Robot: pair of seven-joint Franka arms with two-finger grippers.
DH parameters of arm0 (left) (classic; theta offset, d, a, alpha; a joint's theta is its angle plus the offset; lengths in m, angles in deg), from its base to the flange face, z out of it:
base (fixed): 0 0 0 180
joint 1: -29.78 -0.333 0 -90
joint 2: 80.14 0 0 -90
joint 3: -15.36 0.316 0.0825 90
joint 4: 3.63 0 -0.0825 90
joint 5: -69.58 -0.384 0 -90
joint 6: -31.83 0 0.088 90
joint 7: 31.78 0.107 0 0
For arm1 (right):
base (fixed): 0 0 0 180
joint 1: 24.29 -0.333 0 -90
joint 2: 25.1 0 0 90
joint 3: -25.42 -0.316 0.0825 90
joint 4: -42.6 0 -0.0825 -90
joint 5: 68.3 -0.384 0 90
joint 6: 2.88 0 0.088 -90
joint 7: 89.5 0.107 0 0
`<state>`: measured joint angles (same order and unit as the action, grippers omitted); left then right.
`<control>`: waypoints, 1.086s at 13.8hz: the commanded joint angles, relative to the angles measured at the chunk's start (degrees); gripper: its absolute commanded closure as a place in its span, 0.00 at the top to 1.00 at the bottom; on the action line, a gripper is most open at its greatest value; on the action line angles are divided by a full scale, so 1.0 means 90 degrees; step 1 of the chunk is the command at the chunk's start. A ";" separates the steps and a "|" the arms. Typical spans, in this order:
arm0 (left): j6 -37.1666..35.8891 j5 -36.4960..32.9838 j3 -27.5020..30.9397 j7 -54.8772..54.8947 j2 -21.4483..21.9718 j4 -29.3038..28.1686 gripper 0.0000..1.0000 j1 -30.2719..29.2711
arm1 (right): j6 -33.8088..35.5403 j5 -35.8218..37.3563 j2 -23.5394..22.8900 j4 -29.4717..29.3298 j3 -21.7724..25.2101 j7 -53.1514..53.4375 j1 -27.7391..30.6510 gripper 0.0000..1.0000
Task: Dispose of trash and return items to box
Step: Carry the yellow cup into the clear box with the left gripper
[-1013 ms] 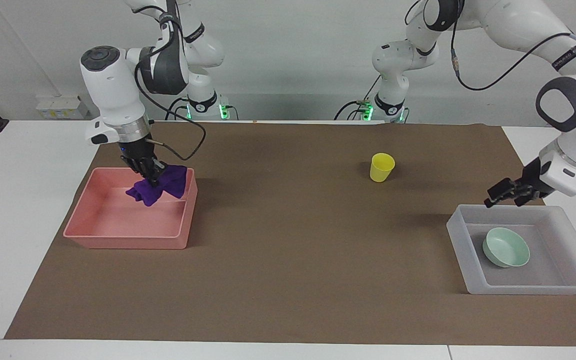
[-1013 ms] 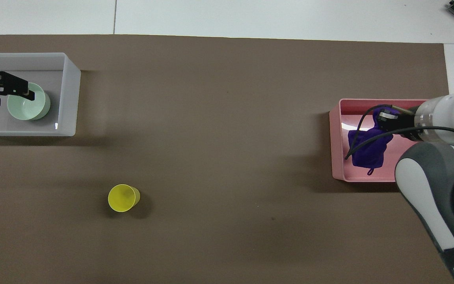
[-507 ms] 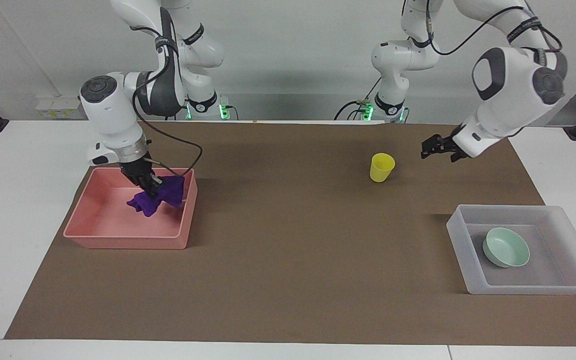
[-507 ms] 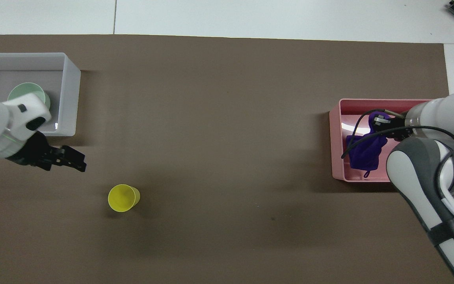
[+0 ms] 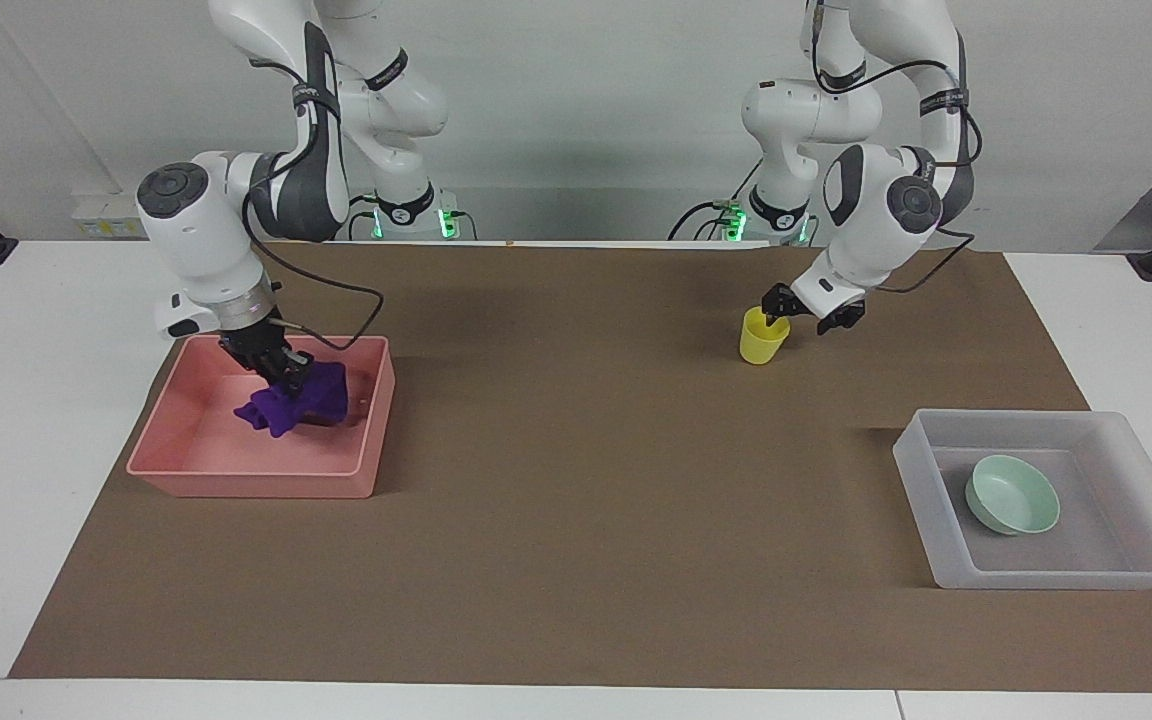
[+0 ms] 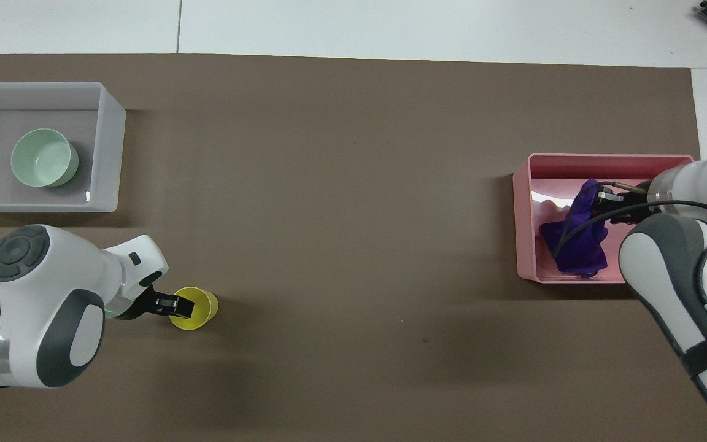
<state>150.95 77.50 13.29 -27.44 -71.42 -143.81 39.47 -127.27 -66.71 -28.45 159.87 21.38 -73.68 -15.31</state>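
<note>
My right gripper (image 5: 286,375) is opening to let go of the purple cloth (image 5: 304,405) low inside the pink tray (image 5: 246,485); the cloth's lower folds rest on the tray floor. The cloth also shows in the overhead view (image 6: 577,245), under the right gripper (image 6: 602,197). My left gripper (image 5: 806,312) is open at the rim of the upright yellow cup (image 5: 761,345), one finger over its mouth, the other outside it. The cup (image 6: 203,310) stands on the brown mat. The mint-green bowl (image 5: 1014,495) lies in the translucent box (image 5: 1036,578).
The box (image 6: 111,147) sits at the left arm's end of the mat, farther from the robots than the cup. The pink tray (image 6: 522,227) sits at the right arm's end. A brown mat (image 5: 576,500) covers the table between them.
My left gripper has swung from over the box to the yellow cup's rim. My right gripper has lowered the purple cloth deeper into the pink tray.
</note>
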 commanded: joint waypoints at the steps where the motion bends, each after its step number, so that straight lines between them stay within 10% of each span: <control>1: 0.0328 0.0018 0.0113 -0.0004 -0.0098 -0.0167 0.00 0.0144 | 0.0342 -0.0059 0.0080 -0.0323 -0.0098 -0.0166 -0.0041 1.00; 8: 0.0058 0.0038 0.0122 -0.0033 -0.0149 0.0466 0.00 0.0134 | 0.2354 -0.0049 0.0343 -0.1593 -0.0109 -0.0127 -0.0822 1.00; 15: -0.2764 -0.0040 0.0181 0.0113 -0.1122 0.4466 0.00 -0.1192 | 0.3333 -0.0058 0.0236 -0.2629 -0.0099 -0.0371 -0.0764 1.00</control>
<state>132.11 77.58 15.16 -27.13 -74.34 -115.80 32.25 -99.14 -66.73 -24.98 138.96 20.76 -74.53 -23.15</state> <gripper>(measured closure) 0.947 0.000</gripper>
